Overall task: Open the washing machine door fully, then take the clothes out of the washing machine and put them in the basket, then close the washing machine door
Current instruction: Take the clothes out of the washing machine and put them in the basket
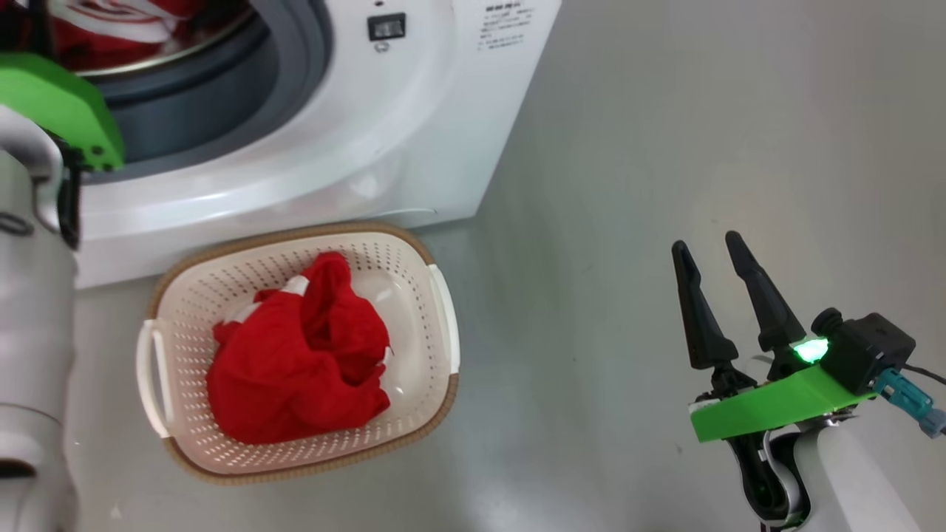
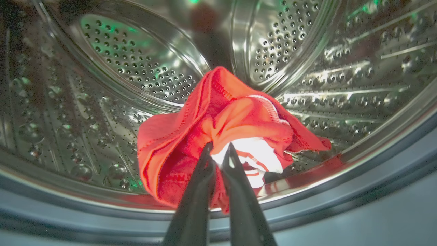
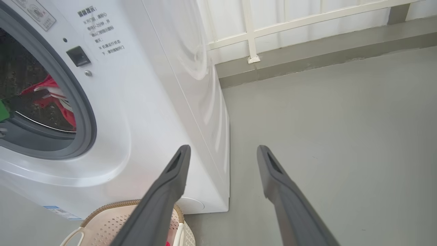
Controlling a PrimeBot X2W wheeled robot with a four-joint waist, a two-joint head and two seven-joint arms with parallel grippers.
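Step in hand: unloading, well under way.

- Left claw (image 2: pixel 219 150) is inside the drum (image 2: pixel 136 68), its fingers pinched together on a fold of a red garment (image 2: pixel 239 116) with white trim. The garment sits bunched at the drum's front edge, just behind the grey gasket (image 2: pixel 341 191).
- Right claw (image 1: pixel 706 247) has its fingers apart and holds nothing. It hangs over bare floor (image 1: pixel 628 148) to the right of the washing machine (image 1: pixel 414 111), well apart from the work.
- Basket (image 1: pixel 236 277) stands on the floor, close against the machine's front edge and below the opening. A red bundle (image 1: pixel 295 362) lies in it.

Judgement: one piece is delivered and a second is gripped but not yet out.

Next move calls for:
- drawing the left arm back over the gasket with the cloth held clear so it does not snag;
- swinging down over the basket and parting the fingers above the bundle.

The drum then wants a look for leftovers. Closing the door remains to be done.
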